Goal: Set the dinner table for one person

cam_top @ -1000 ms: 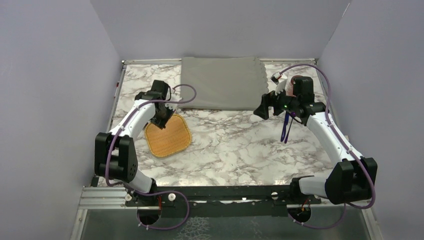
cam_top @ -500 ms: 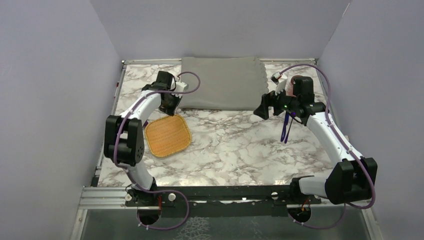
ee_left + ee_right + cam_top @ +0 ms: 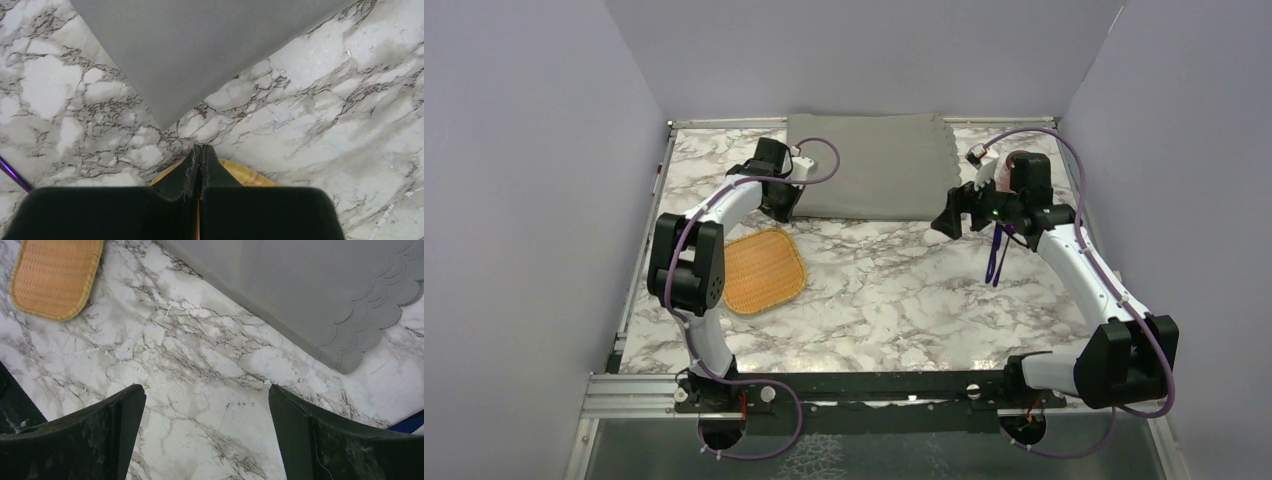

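The marble dinner table (image 3: 894, 290) carries a grey scalloped placemat (image 3: 869, 165) at the back centre and a woven wicker mat (image 3: 759, 270) at the left. My left gripper (image 3: 783, 207) is shut and empty, just short of the placemat's near-left corner. In the left wrist view its tips (image 3: 201, 148) meet a little before that corner (image 3: 165, 122), with the wicker mat (image 3: 247, 176) under the fingers. My right gripper (image 3: 946, 221) is open and empty near the placemat's right side. In the right wrist view it (image 3: 206, 392) hangs over bare marble, with the placemat (image 3: 300, 290) beyond.
Purple utensils (image 3: 994, 256) lie under the right forearm, and a reddish object (image 3: 1016, 158) shows behind the right wrist. A purple strip (image 3: 12, 172) shows at the left in the left wrist view. Grey walls close in three sides.
My left arm has swung from above the wicker mat back and right to the placemat's near-left corner. The right arm has not moved.
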You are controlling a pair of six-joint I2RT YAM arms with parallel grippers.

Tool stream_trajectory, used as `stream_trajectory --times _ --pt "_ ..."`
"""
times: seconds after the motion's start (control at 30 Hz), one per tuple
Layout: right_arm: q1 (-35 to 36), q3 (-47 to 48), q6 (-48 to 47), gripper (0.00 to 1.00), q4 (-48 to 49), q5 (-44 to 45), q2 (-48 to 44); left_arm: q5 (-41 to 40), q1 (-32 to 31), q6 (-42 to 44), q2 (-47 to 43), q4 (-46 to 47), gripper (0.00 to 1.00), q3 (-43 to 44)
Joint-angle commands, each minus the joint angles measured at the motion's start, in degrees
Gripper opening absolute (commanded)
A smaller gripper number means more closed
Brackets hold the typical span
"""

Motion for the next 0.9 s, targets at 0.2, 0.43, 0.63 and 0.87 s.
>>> stream_trajectory --times 0.2,0.43,0.63,0.87 --pt "0.0 0.5 -0.6 0.98 0.7 0.6 0.1 1.8 -1.3 -0.5 5.2 2.2 0.0 1.9" --pt "0.0 0.6 -0.7 0.98 0.7 0.8 0.0 2.3 -2.6 -0.3 5.0 1.9 0.0 0.3" --pt "0.0 0.6 -0.8 0.98 0.7 0.8 -0.1 0.1 -3.3 0.8 3.2 1.0 0.0 -3.1" --pt "0.0 0.4 -0.8 0.98 0.7 0.6 -0.6 -3.9 -3.3 3.1 0.2 -1.4 0.0 -6.0"
